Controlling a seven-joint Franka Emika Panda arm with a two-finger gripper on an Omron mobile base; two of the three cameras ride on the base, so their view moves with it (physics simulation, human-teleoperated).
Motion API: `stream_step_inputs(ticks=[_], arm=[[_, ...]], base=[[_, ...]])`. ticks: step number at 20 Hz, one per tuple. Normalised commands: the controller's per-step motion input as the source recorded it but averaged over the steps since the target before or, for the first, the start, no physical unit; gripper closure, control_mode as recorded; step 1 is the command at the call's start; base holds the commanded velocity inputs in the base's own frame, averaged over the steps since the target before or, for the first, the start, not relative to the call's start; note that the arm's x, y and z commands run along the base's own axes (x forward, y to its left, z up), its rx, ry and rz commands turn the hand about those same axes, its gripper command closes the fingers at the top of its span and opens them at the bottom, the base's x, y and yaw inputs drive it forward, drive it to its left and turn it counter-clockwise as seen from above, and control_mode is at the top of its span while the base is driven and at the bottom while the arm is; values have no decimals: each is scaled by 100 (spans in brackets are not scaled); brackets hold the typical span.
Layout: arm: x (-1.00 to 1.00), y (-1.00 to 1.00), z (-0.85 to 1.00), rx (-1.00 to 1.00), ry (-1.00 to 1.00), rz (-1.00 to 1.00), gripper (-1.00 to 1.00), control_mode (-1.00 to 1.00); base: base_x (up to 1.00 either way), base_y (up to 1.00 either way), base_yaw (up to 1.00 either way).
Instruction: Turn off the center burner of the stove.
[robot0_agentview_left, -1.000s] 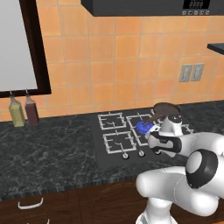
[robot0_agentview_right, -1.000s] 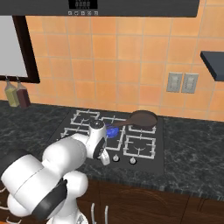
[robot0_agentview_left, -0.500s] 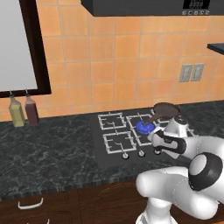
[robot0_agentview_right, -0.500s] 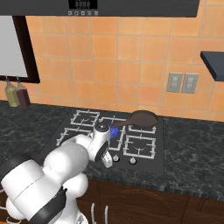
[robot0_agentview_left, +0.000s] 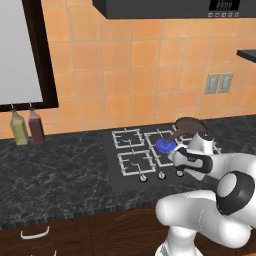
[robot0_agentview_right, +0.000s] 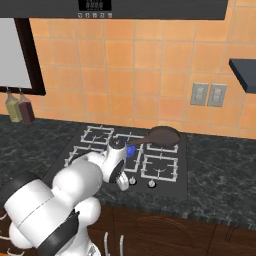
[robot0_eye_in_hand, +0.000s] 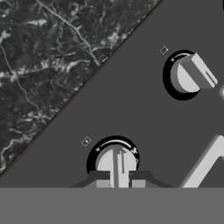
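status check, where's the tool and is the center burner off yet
Tool down at a silver knob, fingertips flanking its ridge; grip unconfirmed. Center burner showing blue, still lit. Dark pan behind the burner, not in the way.

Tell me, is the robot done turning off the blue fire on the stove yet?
Not yet. The center burner shows its blue ring, so it is on. What looks done: the arm has reached the stove, and the gripper sits right at a silver knob, one fingertip on each side of its ridge. Whether it is squeezing yet is hard to tell. Left to do: turn that knob until the blue ring is gone.
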Motion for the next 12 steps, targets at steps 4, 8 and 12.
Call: stream_step_inputs(ticks=[4, 8, 12], arm=[[2, 0, -23, 0, 0, 0, 100, -100], [6, 15, -37, 0, 0, -1, 100, -100], [1, 23, -49, 0, 0, 0, 100, -100]], base=[[0, 0, 0], [0, 0, 0], [0, 0, 0]])
